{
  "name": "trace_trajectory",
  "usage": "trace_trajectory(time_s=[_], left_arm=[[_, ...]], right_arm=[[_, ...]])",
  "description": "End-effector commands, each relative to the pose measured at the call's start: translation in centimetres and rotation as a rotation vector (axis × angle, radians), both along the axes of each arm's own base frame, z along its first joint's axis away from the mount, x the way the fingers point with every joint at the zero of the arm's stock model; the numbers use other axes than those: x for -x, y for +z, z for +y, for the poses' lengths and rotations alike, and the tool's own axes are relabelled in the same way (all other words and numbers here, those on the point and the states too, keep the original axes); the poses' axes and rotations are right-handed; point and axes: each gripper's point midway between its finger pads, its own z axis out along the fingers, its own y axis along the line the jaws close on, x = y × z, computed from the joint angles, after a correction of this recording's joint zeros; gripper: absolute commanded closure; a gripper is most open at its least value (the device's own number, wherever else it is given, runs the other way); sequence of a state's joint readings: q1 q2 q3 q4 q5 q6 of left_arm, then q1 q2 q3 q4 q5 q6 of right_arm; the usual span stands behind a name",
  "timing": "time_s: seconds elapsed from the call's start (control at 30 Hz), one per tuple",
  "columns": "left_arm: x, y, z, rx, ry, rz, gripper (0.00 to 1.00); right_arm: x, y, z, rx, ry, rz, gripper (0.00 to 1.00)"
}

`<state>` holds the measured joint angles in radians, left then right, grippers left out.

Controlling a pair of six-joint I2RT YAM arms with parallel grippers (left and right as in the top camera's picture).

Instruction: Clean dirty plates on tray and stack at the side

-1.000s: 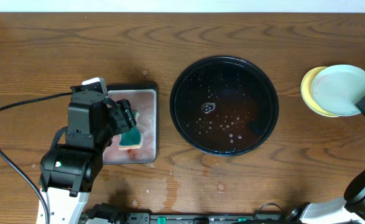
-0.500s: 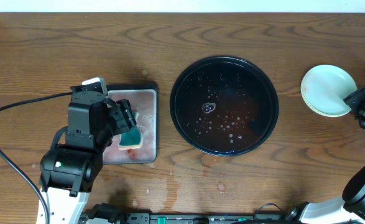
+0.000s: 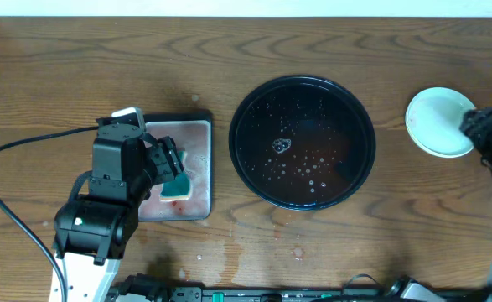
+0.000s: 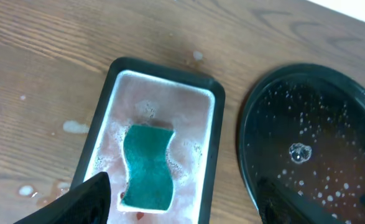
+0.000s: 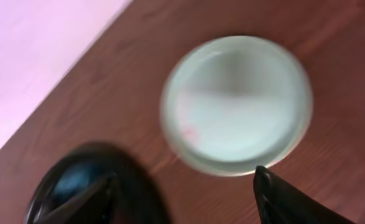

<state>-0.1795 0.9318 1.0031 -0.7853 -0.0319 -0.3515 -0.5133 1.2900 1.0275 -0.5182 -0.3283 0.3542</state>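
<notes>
The tray [image 3: 302, 195], large, round and glossy black, lies mid-table with water droplets and no plate on it; its edge also shows in the right wrist view [image 5: 76, 180]. The plates [image 3: 434, 123] sit stacked on the wood to its right, a pale mint one on top [image 5: 235, 102] with a faint red mark near its rim. My right gripper [image 3: 482, 127] hovers at the stack's right edge, open and holding nothing [image 5: 182, 208]. Over at the left, my left gripper [image 3: 172, 164] hangs open above the green sponge [image 4: 148, 167].
The sponge lies in a small rectangular black-rimmed tray [image 4: 214, 124] of pinkish foamy water, left of the big tray. Water spots [image 3: 297, 250] mark the wood in front of the big tray. A black cable [image 3: 11, 210] curves along the table's left side.
My right gripper opened and let go of the mint plate, which now lies squarely on the stack; the gripper shifted slightly back and left. The left arm has not moved.
</notes>
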Motion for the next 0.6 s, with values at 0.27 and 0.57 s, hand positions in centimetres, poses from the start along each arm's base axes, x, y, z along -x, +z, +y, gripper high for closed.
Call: trace_trajectory(time_s=[0.27, 0.57], left_arm=[[0.9, 1.8, 0.3, -0.019, -0.022, -0.051, 0.26], [2.1, 1.6, 0.5, -0.023, -0.022, -0.029, 0.25]], right_arm=[[0.4, -4.7, 12.6, 0.075, 0.352, 0.248, 0.28], [0.7, -12.8, 13.8, 0.055, 0.341, 0.513, 0.28]])
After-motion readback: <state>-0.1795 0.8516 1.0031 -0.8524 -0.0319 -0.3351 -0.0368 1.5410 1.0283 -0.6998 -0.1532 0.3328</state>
